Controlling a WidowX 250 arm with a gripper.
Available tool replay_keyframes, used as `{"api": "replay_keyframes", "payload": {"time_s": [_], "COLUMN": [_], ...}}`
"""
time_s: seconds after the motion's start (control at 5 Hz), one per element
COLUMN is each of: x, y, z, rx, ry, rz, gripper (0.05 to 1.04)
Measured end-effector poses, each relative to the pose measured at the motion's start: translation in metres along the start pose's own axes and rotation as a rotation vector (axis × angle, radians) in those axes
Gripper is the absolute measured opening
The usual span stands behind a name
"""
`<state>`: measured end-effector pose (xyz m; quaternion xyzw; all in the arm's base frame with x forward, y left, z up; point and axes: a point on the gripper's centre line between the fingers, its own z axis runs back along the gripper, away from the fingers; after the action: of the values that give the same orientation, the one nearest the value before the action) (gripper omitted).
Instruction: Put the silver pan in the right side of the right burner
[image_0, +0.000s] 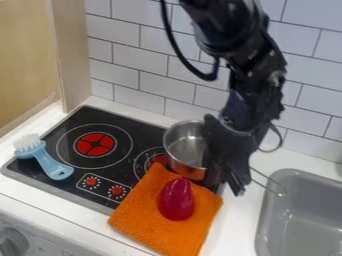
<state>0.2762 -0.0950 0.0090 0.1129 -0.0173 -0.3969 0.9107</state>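
Observation:
The black gripper (227, 175) hangs over the right edge of the stove, at the right side of the silver pan (183, 142). It covers part of the pan's rim and the near end of its handle. The thin wire handle comes out beyond the gripper and points right, toward the sink. Upright, the pan stands at the back right of the black stove (140, 126), over the right part of the right burner (141, 162). That burner is partly hidden by the pan and the orange cloth.
An orange cloth (137, 220) lies over the stove's front right corner, with a dark red object (176, 199) on it. A blue brush (50, 162) rests at the left, near the left burner (95, 144). The grey sink (268, 220) is at the right; a tiled wall (140, 65) stands behind.

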Motion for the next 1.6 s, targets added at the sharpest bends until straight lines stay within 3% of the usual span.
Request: {"api": "replay_keyframes", "payload": {"time_s": [0.2, 0.4, 0.6, 1.0, 1.2, 1.4, 1.6], "x": [0.005, 0.014, 0.014, 0.020, 0.019, 0.011, -0.003], "y": [0.003, 0.006, 0.004, 0.007, 0.007, 0.017, 0.025], "z": [-0.009, -0.008, -0.008, -0.005, -0.002, 0.031, 0.053], "rx": [0.015, 0.010, -0.031, -0.039, -0.038, -0.008, -0.018], "ry": [0.022, 0.006, 0.002, -0.021, -0.025, -0.121, -0.201], "rz": [-0.004, -0.002, 0.005, 0.007, 0.006, 0.060, 0.083], "gripper": [0.064, 0.081, 0.241, 0.820, 1.017, 1.007, 0.999]}}
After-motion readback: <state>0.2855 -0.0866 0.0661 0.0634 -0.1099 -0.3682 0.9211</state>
